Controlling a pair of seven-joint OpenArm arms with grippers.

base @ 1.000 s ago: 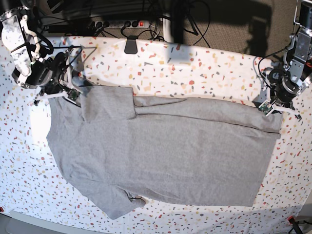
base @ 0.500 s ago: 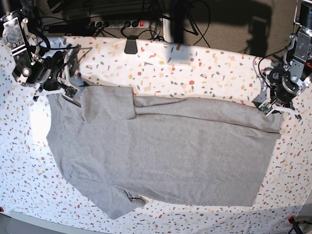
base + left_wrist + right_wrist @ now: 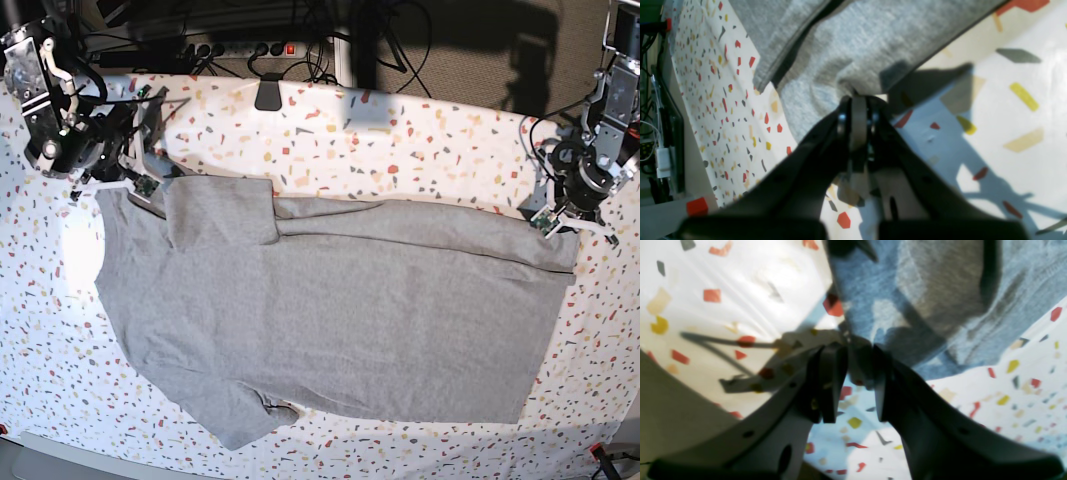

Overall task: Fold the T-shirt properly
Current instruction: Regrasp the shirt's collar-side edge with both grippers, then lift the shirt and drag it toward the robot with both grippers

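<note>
Your left gripper (image 3: 858,100) had its jaws pressed together on the edge of the T-shirt (image 3: 330,310), pinching a thin bit of grey fabric right at the tips. Beyond those tips the cloth ran away from the jaws in 2 layers, with a dark fold line between them. To either side of the jaws lay the speckled table cover (image 3: 1007,110), bare and in strong light on 1 side.

Your right gripper (image 3: 858,350) had its jaws partly apart. Between them sat a blurred lump that met the grey cloth at the tips, but you could not tell from the wrist view whether fabric was actually caught there or only lay just ahead of the fingers (image 3: 831,380). Past the tips the shirt spread out and away, with a darker fold rising on 1 side.

In the base view the T-shirt lay flat across the middle of the table cover, plain grey side up, with 1 sleeve folded over onto the body near the right gripper (image 3: 143,183) and the other sleeve sticking out at the near edge. The left gripper (image 3: 550,222) sat at the shirt's far corner at the opposite end.
</note>
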